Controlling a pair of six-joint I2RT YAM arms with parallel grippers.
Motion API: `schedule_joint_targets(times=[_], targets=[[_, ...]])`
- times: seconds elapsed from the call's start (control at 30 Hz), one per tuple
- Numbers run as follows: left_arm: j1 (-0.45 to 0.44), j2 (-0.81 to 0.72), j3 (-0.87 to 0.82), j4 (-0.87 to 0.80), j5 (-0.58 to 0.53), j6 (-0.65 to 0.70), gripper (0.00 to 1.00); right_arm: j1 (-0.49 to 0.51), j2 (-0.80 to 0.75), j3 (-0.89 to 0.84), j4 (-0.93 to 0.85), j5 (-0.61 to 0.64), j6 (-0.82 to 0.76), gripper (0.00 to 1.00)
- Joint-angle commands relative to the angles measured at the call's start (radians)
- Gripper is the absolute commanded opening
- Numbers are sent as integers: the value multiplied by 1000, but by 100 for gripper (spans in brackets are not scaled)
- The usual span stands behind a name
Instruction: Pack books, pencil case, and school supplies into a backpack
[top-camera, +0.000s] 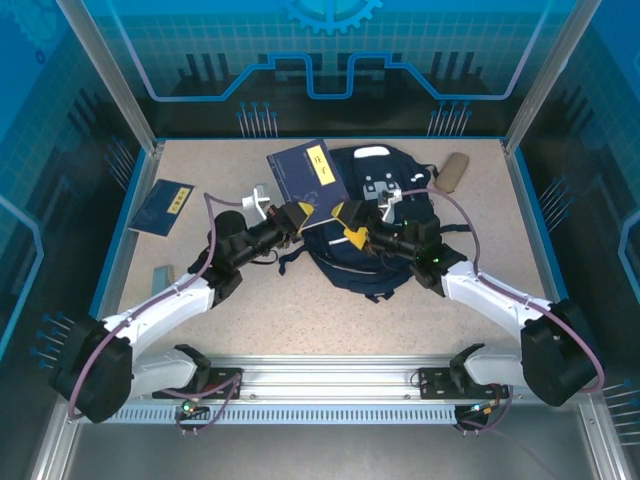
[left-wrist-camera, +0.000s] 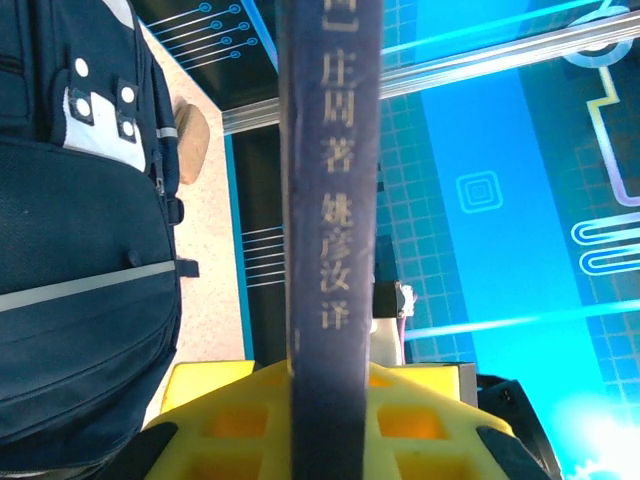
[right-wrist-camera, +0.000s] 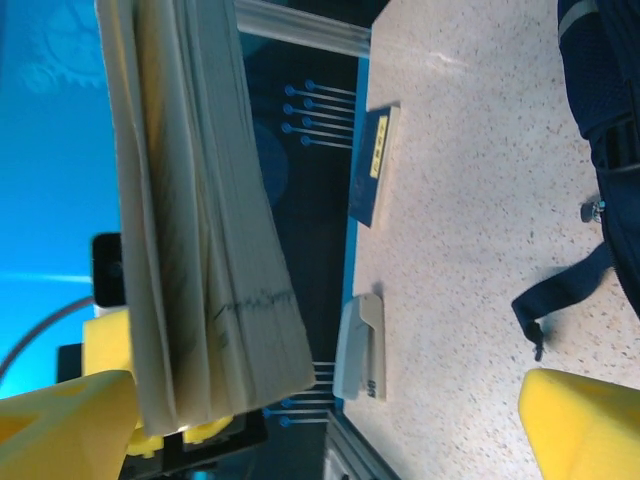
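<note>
**Left arm has a book, right arm's jaws are wide open, both at the backpack**

- Left edge of the table (top-camera: 400, 325): second navy book (top-camera: 163, 205) lies flat, yellow label up, well apart from the backpack. Same book in the right wrist view (right-wrist-camera: 375, 165), close to the table edge.
- Nearer along that left edge: grey stapler (top-camera: 163, 272), flat on the table, also clear in the right wrist view (right-wrist-camera: 360, 350).
- Left gripper (top-camera: 298, 215): clamped on the navy book (top-camera: 305, 168). In the left wrist view the yellow fingers (left-wrist-camera: 215, 420) sit on either side of the spine (left-wrist-camera: 330, 180), printed characters facing the camera. From the top, the book is raised and tilted, label up, and overlaps the backpack's far-left part.
- Right gripper (top-camera: 350, 228): jaws spread wide, holding nothing. In the right wrist view (right-wrist-camera: 320, 400) the held book's page edge (right-wrist-camera: 200, 230) sits just beside one yellow finger; can't tell if it's touching.
- Backpack (top-camera: 345, 268): mid-table, lying flat, white patches toward the far edge. Both grippers are over it. One dark strap (right-wrist-camera: 560, 295) trails onto the table.
- Pencil case (top-camera: 455, 170): tan, on the table near the far right corner, just beside the backpack's top. It's outside the bag, also seen in the left wrist view (left-wrist-camera: 190, 140).
</note>
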Motion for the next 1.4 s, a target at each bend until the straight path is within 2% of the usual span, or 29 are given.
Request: schedule_joint_targets(times=[0.0,0.3,0.43,0.53,0.73,0.8,0.9,0.97,1.0,1.17,1.37], targets=[[-20,15,36,140,-37,-26,4,-19,-38,-28,110,31,81,97],[-67,28,45,136,-53,-30,4,-22,53,-23,337,16,209,81],[-75,29,39,139,-57,-36,4,-16,99,-32,467,10,247,59],[-77,28,40,132,-50,-40,3,-11,118,-49,543,19,263,49],[-77,23,33,107,-59,-38,5,-13,85,-66,488,44,244,30],[-77,21,28,82,-66,-33,14,-14,54,-63,417,55,209,21],[-77,13,31,-4,-80,-1,43,-18,-12,-43,252,80,99,5],[-77,9,44,-98,-78,67,61,-26,-56,-9,103,87,6,1],[-77,9,63,-180,-82,116,67,-32,-83,15,6,96,-53,1],[-91,64,185,-563,-116,410,83,-85,-202,111,-419,202,-318,1],[-127,225,366,-832,-145,754,95,-251,-302,151,-698,236,-486,0]])
